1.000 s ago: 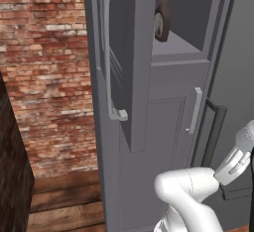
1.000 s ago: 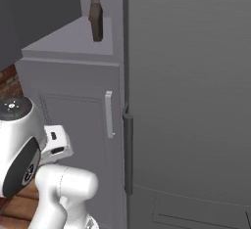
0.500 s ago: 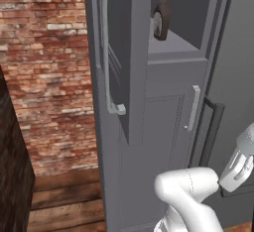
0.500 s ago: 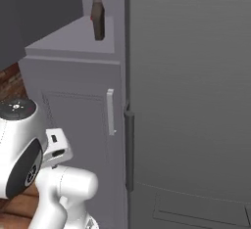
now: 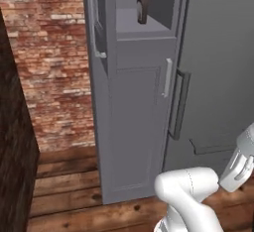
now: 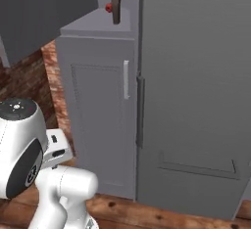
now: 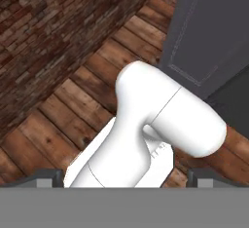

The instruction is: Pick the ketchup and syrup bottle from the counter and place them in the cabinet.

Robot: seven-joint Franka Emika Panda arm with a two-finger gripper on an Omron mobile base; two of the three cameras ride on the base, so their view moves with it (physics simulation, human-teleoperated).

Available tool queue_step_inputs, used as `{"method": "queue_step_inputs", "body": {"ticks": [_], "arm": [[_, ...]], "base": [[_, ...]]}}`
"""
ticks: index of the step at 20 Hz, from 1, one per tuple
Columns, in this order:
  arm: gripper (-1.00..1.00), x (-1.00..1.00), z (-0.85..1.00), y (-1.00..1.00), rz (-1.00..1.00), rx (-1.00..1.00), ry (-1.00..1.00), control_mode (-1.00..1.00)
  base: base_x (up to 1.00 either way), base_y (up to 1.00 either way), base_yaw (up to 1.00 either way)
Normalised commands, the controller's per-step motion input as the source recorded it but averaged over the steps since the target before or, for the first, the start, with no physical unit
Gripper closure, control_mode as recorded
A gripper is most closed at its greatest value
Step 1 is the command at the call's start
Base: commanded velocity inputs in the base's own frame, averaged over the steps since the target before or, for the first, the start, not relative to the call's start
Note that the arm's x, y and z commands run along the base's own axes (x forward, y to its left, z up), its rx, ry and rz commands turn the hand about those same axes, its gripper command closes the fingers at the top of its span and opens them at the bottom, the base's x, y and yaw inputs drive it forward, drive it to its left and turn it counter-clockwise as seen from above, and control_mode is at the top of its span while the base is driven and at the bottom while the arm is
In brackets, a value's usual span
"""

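The brown-grey syrup bottle point(image 5: 142, 3) point(image 6: 115, 3) stands upright on the inner shelf of the tall dark grey cabinet point(image 5: 134, 127) point(image 6: 98, 105), whose upper door point(image 5: 94, 23) hangs open. A small bit of the red ketchup point(image 6: 108, 9) peeks out from behind the syrup bottle on the same shelf. My gripper point(image 7: 126, 178) is open with nothing between its fingertips point(image 7: 48, 177). It points down at the wooden floor, low and well away from the shelf. The counter is out of view.
A wide flat grey fridge point(image 5: 223, 67) point(image 6: 196, 76) with a dark vertical handle point(image 5: 178, 104) stands right of the cabinet. A brick wall point(image 5: 54, 67) lies to the left, with a dark panel point(image 5: 15, 142) at the near left. Wooden floor point(image 7: 73, 105) runs below.
Both base views have shifted as a whole, so the base has moved. The bottles stay on the shelf and the gripper stays open.
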Motion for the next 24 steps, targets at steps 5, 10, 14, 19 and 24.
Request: {"method": "queue_step_inputs", "body": {"ticks": [5, 10, 14, 19, 24], "arm": [[-1.0, 0.0, 0.0, 0.0, 0.0, 0.0, 0.0, 1.0], [-1.0, 0.0, 0.0, 0.0, 0.0, 0.0, 0.0, 1.0], [-1.0, 0.0, 0.0, 0.0, 0.0, 0.0, 0.0, 1.0], [-1.0, 0.0, 0.0, 0.0, 0.0, 0.0, 0.0, 1.0], [-1.0, 0.0, 0.0, 0.0, 0.0, 0.0, 0.0, 1.0]], "base": [[-0.87, -0.07, -0.06], [-0.15, -0.52, -0.01], [0.0, -0.79, 0.0], [0.0, -0.9, 0.0], [0.0, -0.91, 0.0]]}}
